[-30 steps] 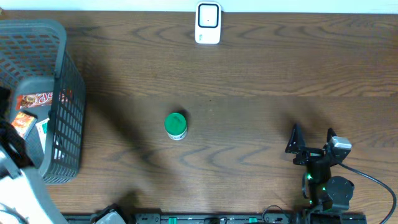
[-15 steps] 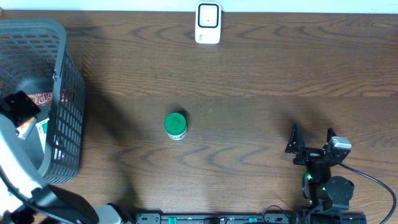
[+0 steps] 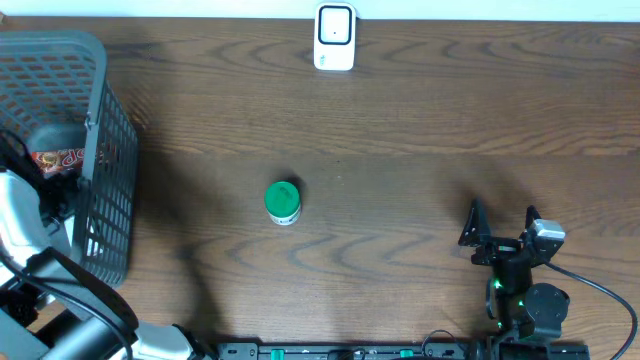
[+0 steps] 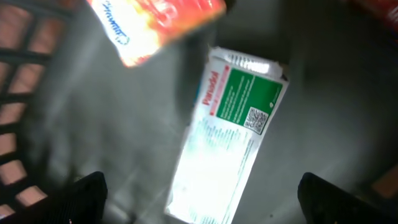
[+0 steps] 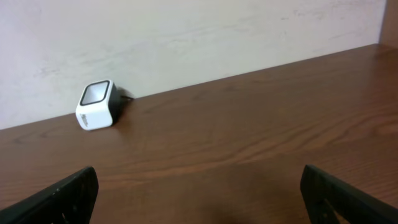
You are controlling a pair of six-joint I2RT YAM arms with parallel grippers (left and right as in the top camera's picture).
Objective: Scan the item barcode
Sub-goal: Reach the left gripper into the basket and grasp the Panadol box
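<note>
Inside the grey basket (image 3: 105, 190), the left end effector (image 4: 208, 196) is held apart over a green-and-white box (image 4: 230, 130). A green-lidded jar (image 3: 283, 201) is set mid-way on the bench (image 3: 400, 120), the scanner (image 3: 334, 37) at its far edge. The right end effector (image 3: 502, 210) is spread, empty.

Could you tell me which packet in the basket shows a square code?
The flat white packet; its green panel carries the code, unlike the orange packet.

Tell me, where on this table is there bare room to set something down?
Bare wood lies between the scanner and the green jar, and widely right of the jar up to the right end effector. The grey basket at the left is crowded: packets lie inside, with the left end effector over them.
</note>
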